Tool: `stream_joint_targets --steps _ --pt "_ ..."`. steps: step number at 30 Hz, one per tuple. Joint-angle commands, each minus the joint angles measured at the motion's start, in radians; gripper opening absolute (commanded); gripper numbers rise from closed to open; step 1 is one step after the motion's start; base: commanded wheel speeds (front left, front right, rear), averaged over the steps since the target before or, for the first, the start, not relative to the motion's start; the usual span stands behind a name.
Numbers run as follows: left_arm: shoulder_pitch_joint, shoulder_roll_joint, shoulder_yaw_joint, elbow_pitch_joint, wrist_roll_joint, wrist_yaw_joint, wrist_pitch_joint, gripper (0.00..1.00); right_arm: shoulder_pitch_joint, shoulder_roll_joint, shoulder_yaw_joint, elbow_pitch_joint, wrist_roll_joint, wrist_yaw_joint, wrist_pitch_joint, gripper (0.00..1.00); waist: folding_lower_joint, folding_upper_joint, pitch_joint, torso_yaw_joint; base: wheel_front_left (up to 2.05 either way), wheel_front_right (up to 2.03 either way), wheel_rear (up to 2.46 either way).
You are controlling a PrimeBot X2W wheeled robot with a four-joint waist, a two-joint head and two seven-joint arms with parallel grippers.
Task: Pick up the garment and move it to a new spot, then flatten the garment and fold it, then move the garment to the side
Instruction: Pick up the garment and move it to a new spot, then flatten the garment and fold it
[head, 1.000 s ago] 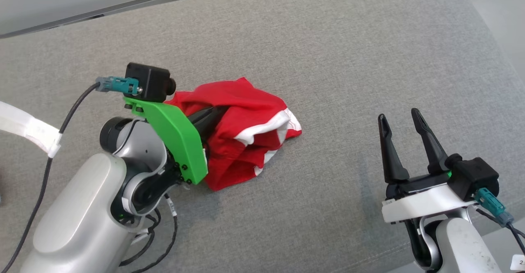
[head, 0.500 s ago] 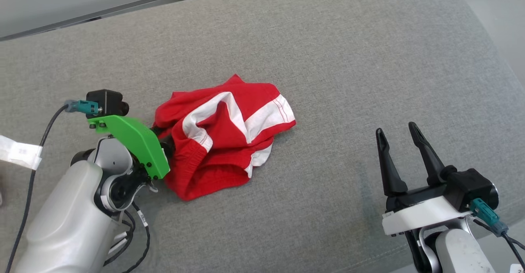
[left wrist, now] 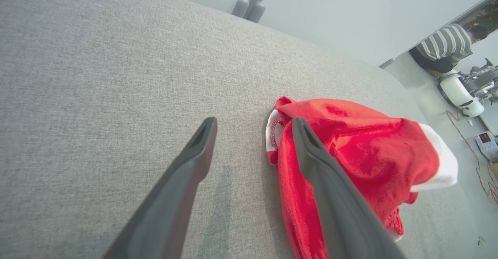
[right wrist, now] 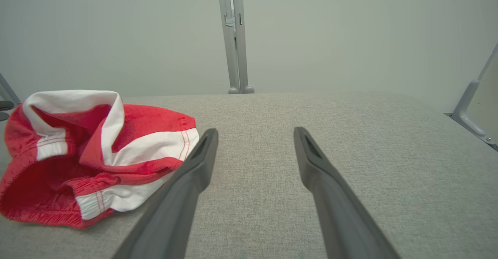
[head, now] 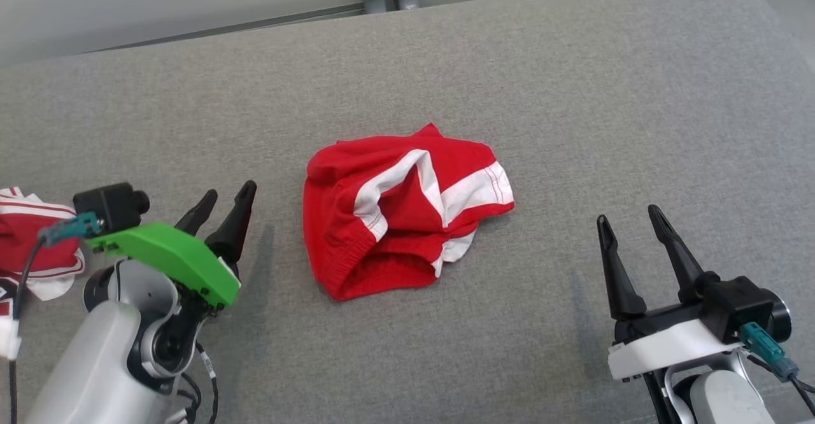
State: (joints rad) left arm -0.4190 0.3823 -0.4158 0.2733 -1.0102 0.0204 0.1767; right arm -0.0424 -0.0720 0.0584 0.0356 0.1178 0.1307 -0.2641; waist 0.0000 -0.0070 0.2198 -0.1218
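Left gripper hovers low with its two dark fingers spread wide and nothing between them; right gripper is likewise splayed and empty. Between the pair, nearer the left one and just off its right finger, the red garment lies crumpled on the grey padded surface, its white stripes twisted. Flattening looks to be next: I'd have each gripper pinch one end of the waistband, low against the cloth, then draw apart evenly so the folds slide out rather than bunch
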Motion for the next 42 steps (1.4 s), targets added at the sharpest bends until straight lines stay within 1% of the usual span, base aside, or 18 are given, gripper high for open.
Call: stream_joint_targets --steps 1,5,8,12,16,19,23,26,31,37,42 --pt "0.043 0.002 0.015 -0.028 0.000 0.010 -0.031 1.00 0.018 -0.007 -0.003 -0.003 -0.006 0.000 -0.001 1.00 0.0000 0.0070 -0.030 0.033 0.00 0.00 0.00" --pt "0.146 0.006 0.040 -0.112 0.028 0.046 -0.128 1.00 0.039 -0.015 -0.011 -0.001 -0.004 0.000 -0.001 1.00 0.0000 0.0070 -0.054 0.053 0.00 0.00 0.00" --pt "0.211 0.003 0.036 -0.169 0.064 0.076 -0.184 1.00 0.051 -0.021 -0.015 0.000 -0.009 0.000 -0.001 1.00 0.0000 0.0070 -0.066 0.066 0.00 0.00 0.00" --pt "0.269 -0.021 -0.003 -0.230 0.118 0.102 -0.238 1.00 0.061 -0.023 -0.020 0.006 -0.010 0.000 -0.001 1.00 0.0000 0.0070 -0.079 0.077 0.00 0.00 0.00" --pt "0.278 -0.059 -0.094 -0.264 0.172 0.094 -0.235 1.00 0.059 -0.023 -0.022 0.015 -0.007 0.000 -0.001 1.00 0.0000 0.0070 -0.087 0.083 0.00 0.00 0.00" --pt "0.280 -0.083 -0.167 -0.273 0.193 0.081 -0.199 1.00 0.052 -0.023 -0.013 0.019 -0.004 0.000 -0.001 1.00 0.0000 0.0070 -0.089 0.078 0.00 0.00 0.00" --pt "0.262 -0.087 -0.224 -0.249 0.237 0.081 -0.171 1.00 0.036 -0.019 -0.001 0.017 0.001 0.000 -0.001 1.00 0.0000 0.0070 -0.070 0.057 0.00 0.00 0.00" --pt "0.242 -0.093 -0.225 -0.225 0.243 0.086 -0.177 1.00 0.032 -0.017 0.003 0.016 0.002 0.000 -0.001 1.00 0.0000 0.0070 -0.056 0.044 0.00 0.00 0.00" --pt "0.195 -0.096 -0.226 -0.156 0.284 0.097 -0.196 1.00 0.020 -0.004 0.002 0.015 0.009 0.000 -0.001 1.00 0.0000 0.0070 -0.027 0.005 0.00 0.00 0.00" --pt "0.170 -0.081 -0.246 -0.109 0.312 0.095 -0.191 1.00 0.018 0.006 -0.017 0.014 0.016 0.000 -0.001 1.00 0.0000 0.0070 -0.004 -0.035 0.00 0.00 0.00" --pt "0.154 -0.051 -0.232 -0.075 0.337 0.125 -0.194 1.00 0.009 0.010 -0.023 0.008 0.019 0.000 -0.001 1.00 0.0000 0.0070 0.017 -0.051 0.00 0.00 0.00"
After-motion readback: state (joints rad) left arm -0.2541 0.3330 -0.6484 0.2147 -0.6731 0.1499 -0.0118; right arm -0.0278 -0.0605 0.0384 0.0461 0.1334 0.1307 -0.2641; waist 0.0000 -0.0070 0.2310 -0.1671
